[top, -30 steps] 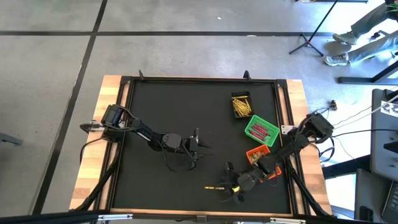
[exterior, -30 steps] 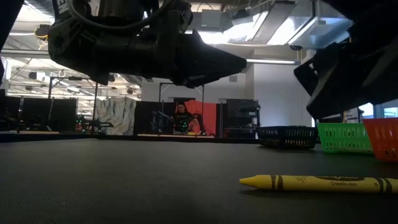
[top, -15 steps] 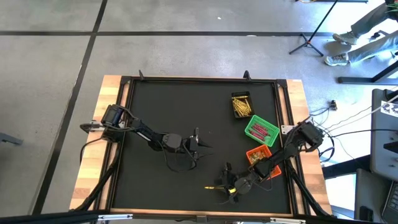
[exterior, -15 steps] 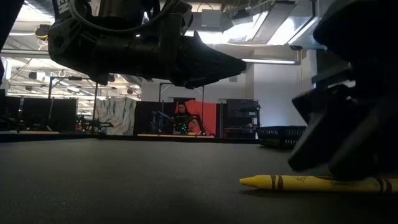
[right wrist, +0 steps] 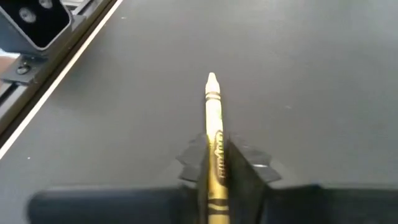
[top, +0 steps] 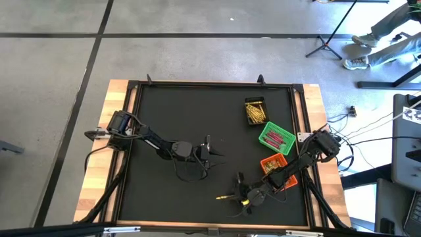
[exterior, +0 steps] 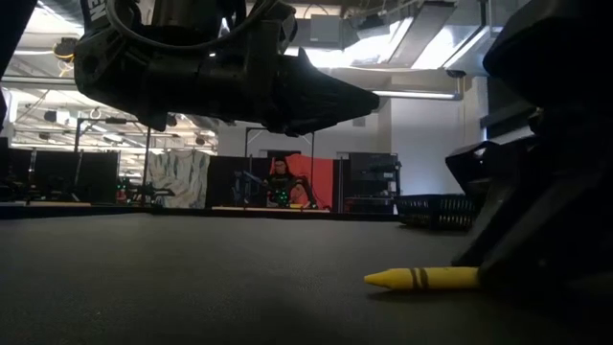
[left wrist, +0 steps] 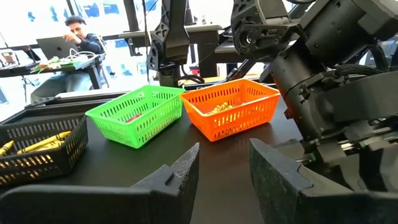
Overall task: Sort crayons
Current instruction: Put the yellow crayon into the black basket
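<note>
A yellow crayon (top: 229,196) lies on the black mat near the table's front edge; its pointed tip (exterior: 383,279) faces the table's left. My right gripper (top: 245,197) is down on it and shut on it. My left gripper (top: 209,155) hangs open and empty above the middle of the mat, and also shows in its wrist view (left wrist: 224,168). The black bin (top: 256,110) holds yellow crayons. The green bin (top: 276,138) holds red and pink ones. The orange bin (top: 271,164) is partly hidden by my right arm. My right gripper pinches the yellow crayon between its two fingers (right wrist: 194,163), on its wrapped body behind the tip (right wrist: 215,146). The fingers come slanting down from the table's right and lie along the crayon. The crayon lies flat on the mat, its tip end sticking out ahead of the fingers.
The three bins stand in a slanting row at the right of the mat, close behind my right arm. The raised frame (top: 131,131) rims the mat. The left and far parts of the mat are bare. A person sits in the room beyond the table (exterior: 279,177).
My right gripper has come down onto the yellow crayon and gone toward the table's left along it; it now covers all but the tip end. The crayon still lies on the mat.
</note>
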You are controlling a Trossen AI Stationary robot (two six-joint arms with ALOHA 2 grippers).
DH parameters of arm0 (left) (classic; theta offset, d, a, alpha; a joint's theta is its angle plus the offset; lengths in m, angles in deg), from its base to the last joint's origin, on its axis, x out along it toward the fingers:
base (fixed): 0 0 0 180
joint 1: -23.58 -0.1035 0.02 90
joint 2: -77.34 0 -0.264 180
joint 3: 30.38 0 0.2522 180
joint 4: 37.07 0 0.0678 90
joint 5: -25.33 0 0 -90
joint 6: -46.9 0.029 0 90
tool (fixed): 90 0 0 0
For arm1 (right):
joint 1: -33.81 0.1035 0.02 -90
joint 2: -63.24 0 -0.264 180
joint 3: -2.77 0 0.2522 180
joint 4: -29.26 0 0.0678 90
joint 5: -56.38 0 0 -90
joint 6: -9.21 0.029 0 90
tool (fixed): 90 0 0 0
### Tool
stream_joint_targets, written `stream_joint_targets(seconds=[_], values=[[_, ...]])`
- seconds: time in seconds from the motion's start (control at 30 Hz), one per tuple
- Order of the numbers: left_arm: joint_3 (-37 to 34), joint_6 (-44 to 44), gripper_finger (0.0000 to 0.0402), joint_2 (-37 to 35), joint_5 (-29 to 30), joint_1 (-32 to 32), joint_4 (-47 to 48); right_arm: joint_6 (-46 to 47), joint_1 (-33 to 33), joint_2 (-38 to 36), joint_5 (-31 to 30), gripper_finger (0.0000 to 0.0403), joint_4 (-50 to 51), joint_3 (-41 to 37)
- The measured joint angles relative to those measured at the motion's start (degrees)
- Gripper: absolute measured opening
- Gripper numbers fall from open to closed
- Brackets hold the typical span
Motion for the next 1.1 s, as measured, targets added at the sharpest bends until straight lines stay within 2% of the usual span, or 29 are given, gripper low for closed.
stream_joint_targets(seconds=[0.1, 0.2, 0.43, 0.53, 0.7, 0.9, 1.1], values=[[0.0, 0.0, 0.0123, 0.0, 0.0, 0.0, 0.0, -1.7, 0.0, 0.0, 0.0, 0.0031, 0.1, 0.0], [0.0, 0.0, 0.0123, 0.0, 0.0, 0.0, 0.0, -2.3, 0.0, -1.1, 0.6, 0.0011, 1.2, 0.0], [0.0, 1.5, 0.0123, 0.0, 0.5, 0.4, -0.5, -2.1, 0.0, -11.1, 0.7, 0.0035, 15.0, -0.4], [0.0, 4.4, 0.0123, 0.0, 3.6, 1.3, -0.5, -1.0, 0.0, -18.0, -2.5, 0.0037, 25.0, -0.3], [0.0, 6.2, 0.0123, 0.0, 7.0, 2.7, -0.5, 0.6, -1.6, -30.6, -11.6, 0.0023, 41.9, -0.3], [0.0, 6.2, 0.0123, 0.0, 7.0, 2.6, -0.5, 1.7, -10.2, -43.0, -16.9, 0.0026, 55.2, -0.3], [0.0, 6.0, 0.0123, 0.0, 6.1, 2.6, -0.2, 0.8, -24.6, -48.4, -18.6, 0.0031, 62.3, -0.3]])
